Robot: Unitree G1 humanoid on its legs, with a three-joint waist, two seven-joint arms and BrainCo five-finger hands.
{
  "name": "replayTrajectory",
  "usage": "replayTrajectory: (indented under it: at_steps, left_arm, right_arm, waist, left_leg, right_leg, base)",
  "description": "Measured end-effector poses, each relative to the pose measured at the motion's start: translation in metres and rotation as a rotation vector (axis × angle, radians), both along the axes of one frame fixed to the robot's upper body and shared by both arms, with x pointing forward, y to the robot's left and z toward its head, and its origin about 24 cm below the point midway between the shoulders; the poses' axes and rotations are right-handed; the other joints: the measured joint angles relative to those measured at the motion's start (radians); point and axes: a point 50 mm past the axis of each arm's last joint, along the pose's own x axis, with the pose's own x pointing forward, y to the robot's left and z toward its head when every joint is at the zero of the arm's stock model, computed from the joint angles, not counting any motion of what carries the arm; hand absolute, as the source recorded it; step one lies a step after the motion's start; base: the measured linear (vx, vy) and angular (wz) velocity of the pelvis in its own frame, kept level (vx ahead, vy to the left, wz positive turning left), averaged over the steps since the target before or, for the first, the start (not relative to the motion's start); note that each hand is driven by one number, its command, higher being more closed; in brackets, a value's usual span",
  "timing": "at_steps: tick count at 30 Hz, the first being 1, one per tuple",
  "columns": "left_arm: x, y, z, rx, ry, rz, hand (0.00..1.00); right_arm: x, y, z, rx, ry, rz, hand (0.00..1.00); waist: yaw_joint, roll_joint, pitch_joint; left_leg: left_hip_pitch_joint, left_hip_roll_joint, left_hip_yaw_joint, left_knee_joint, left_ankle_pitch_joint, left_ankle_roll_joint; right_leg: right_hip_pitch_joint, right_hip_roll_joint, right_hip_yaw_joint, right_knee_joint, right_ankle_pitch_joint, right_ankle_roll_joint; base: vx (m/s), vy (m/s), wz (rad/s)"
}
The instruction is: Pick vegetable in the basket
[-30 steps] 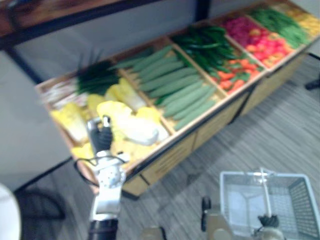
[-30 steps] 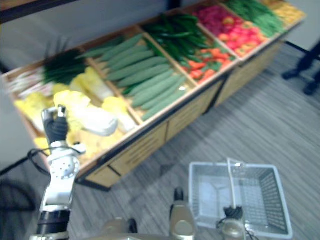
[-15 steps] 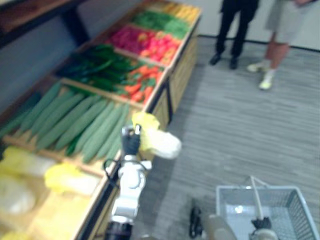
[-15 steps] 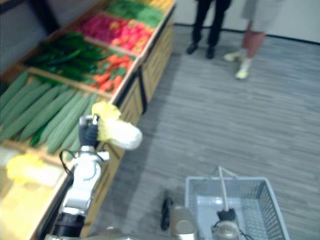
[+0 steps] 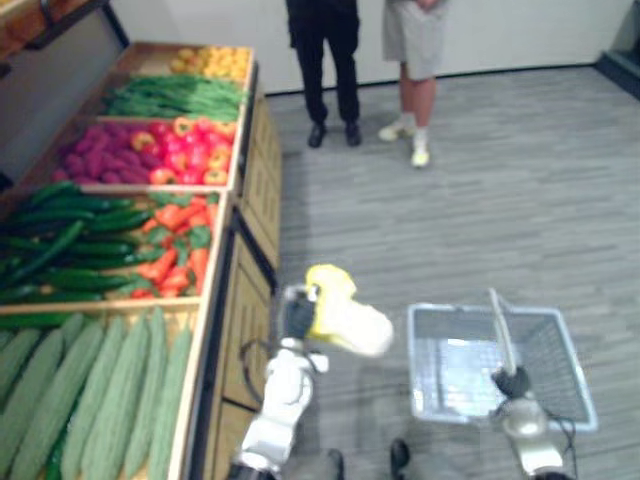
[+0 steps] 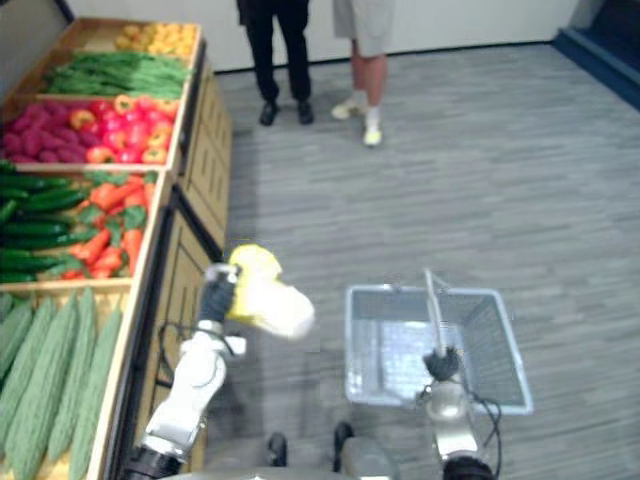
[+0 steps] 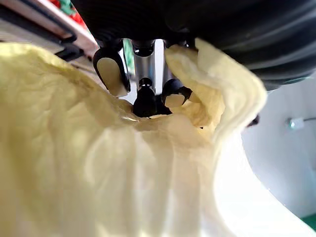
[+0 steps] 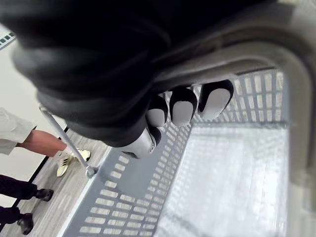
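Observation:
A pale yellow-white cabbage (image 5: 350, 320) hangs in the air with my left hand (image 5: 297, 316) shut on its leafy end. It is over the floor, just off the stand's front edge and left of the basket. In the left wrist view the cabbage (image 7: 98, 163) lies against my fingertips (image 7: 112, 74). The grey mesh basket (image 5: 445, 309) hangs low at the right with nothing inside. My right hand (image 5: 512, 383) is shut on its handle (image 5: 498, 320). The fingers (image 8: 182, 106) curl round the bar above the basket's floor (image 8: 237, 182).
A long wooden stand (image 5: 245, 300) runs along the left, holding cucumbers (image 5: 100, 390), dark green peppers (image 5: 60, 250), carrots (image 5: 175, 255) and red peppers (image 5: 150, 150). Two people (image 5: 365, 60) stand on the grey floor at the far end.
The camera has swung right along the stand. My left hand has lifted the cabbage out of its bin and carried it out over the floor beside the basket. The right hand still holds the basket.

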Motion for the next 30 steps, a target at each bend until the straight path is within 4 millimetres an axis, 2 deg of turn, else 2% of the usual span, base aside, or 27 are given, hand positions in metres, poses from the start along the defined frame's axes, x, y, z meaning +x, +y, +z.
replayTrajectory:
  at_steps: [2, 4, 8, 11, 14, 19, 23, 29, 30]
  left_arm:
    - [-0.005, -0.013, -0.007, 0.033, 0.029, -0.116, 1.0]
    - [-0.016, -0.04, -0.016, 0.04, 0.079, -0.328, 1.0]
    - [-0.032, -0.068, -0.034, 0.064, 0.175, -0.545, 1.0]
    - [-0.027, -0.08, -0.04, 0.132, 0.196, -0.626, 1.0]
    - [-0.014, -0.079, -0.044, 0.239, 0.183, -0.629, 1.0]
    - [0.005, -0.077, -0.038, 0.348, 0.13, -0.602, 1.0]
    - [0.025, -0.067, -0.025, 0.417, 0.059, -0.54, 1.0]
    - [0.051, -0.042, -0.005, 0.477, -0.014, -0.428, 1.0]
    - [0.055, -0.036, -0.002, 0.479, -0.025, -0.396, 0.0]
  right_arm:
    - [0.01, 0.008, 0.005, 0.001, -0.022, 0.038, 1.0]
    - [0.027, 0.023, 0.016, 0.008, -0.077, 0.111, 1.0]
    - [0.053, 0.052, 0.036, 0.046, -0.182, 0.241, 1.0]
    - [0.061, 0.069, 0.045, 0.079, -0.229, 0.283, 1.0]
    - [0.062, 0.086, 0.046, 0.133, -0.235, 0.343, 1.0]
    - [0.054, 0.1, 0.049, 0.2, -0.232, 0.45, 1.0]
    - [0.048, 0.094, 0.059, 0.205, -0.245, 0.534, 1.0]
    - [0.039, 0.086, 0.069, 0.183, -0.236, 0.673, 1.0]
    - [0.037, 0.084, 0.069, 0.198, -0.232, 0.686, 1.0]
  waist:
    - [0.008, 0.0, 0.0]
    - [0.015, 0.003, -0.003]
    - [0.014, 0.002, -0.003]
    - [0.012, -0.001, -0.005]
    - [0.009, -0.013, -0.008]
    - [-0.013, -0.037, -0.007]
    - [-0.02, -0.056, -0.008]
    - [-0.022, -0.06, -0.007]
    - [-0.023, -0.06, -0.007]
  left_leg:
    - [0.011, -0.009, -0.001, -0.027, 0.017, -0.002]
    - [0.013, -0.013, -0.006, -0.056, 0.028, 0.0]
    - [0.013, -0.015, -0.005, -0.109, 0.055, -0.001]
    - [0.011, -0.012, 0.0, -0.146, 0.075, 0.0]
    - [0.009, -0.005, 0.028, -0.163, 0.082, 0.001]
    - [0.005, -0.003, 0.053, -0.164, 0.082, 0.001]
    - [0.0, -0.004, 0.067, -0.165, 0.081, 0.001]
    - [-0.001, -0.006, 0.081, -0.168, 0.082, 0.002]
    - [-0.003, -0.006, 0.082, -0.171, 0.083, 0.004]
  right_leg:
    - [0.003, -0.011, -0.007, -0.002, 0.002, 0.003]
    - [-0.005, -0.016, -0.015, -0.004, 0.002, 0.004]
    - [-0.023, -0.019, -0.015, -0.02, 0.004, 0.007]
    - [-0.043, -0.014, -0.01, -0.023, 0.007, 0.009]
    - [-0.058, -0.005, 0.01, -0.036, 0.016, 0.015]
    - [-0.058, -0.001, 0.034, -0.063, 0.037, 0.021]
    - [-0.058, -0.002, 0.047, -0.088, 0.057, 0.026]
    - [-0.057, -0.003, 0.061, -0.109, 0.076, 0.026]
    - [-0.057, -0.003, 0.061, -0.116, 0.081, 0.026]
  base:
    - [0.07, 0.066, 0.1]
    - [0.05, 0.045, 0.16]
    - [0.01, -0.002, 0.02]
    - [-0.04, -0.037, -0.04]
    - [-0.05, -0.03, -0.23]
    - [-0.01, 0.006, -0.18]
    - [0.02, 0.03, -0.11]
    - [0.01, 0.021, -0.08]
    - [0.0, 0.0, 0.0]
